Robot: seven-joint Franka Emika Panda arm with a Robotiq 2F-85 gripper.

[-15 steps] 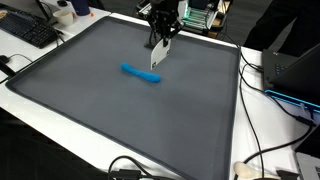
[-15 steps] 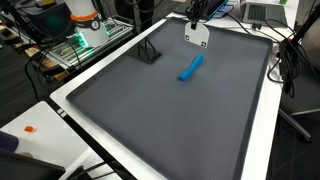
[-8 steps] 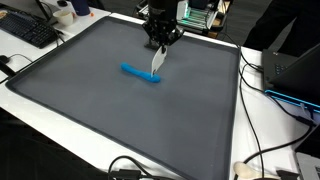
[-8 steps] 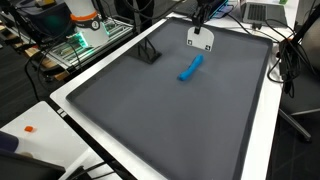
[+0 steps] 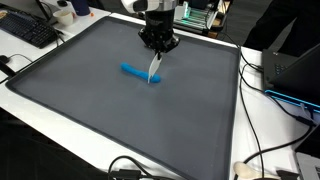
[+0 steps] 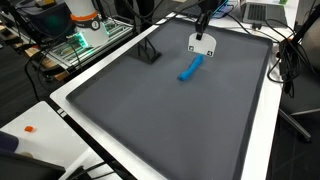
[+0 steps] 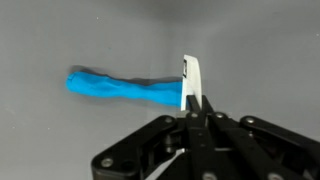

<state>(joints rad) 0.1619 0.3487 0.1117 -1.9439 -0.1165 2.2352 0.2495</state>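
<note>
A blue, slightly twisted elongated object (image 5: 138, 73) (image 6: 190, 68) lies on the grey mat (image 5: 90, 100). My gripper (image 5: 158, 47) (image 7: 195, 106) is shut on a thin white flat piece (image 5: 155, 67) (image 6: 202, 44) that hangs edge-down from its fingertips. In the wrist view the white piece (image 7: 190, 80) stands at the right end of the blue object (image 7: 120, 87). Whether the two touch I cannot tell. In both exterior views the white piece's lower end is right beside the blue object's end.
A small black stand (image 6: 149, 52) sits on the mat near its far edge. The white table top shows around the mat. A keyboard (image 5: 30, 30), a laptop (image 5: 300, 68), cables (image 5: 262, 150) and lab gear (image 6: 85, 25) lie around it.
The gripper has moved down and closer to the blue object, carrying the white piece with it. The blue object has not moved.
</note>
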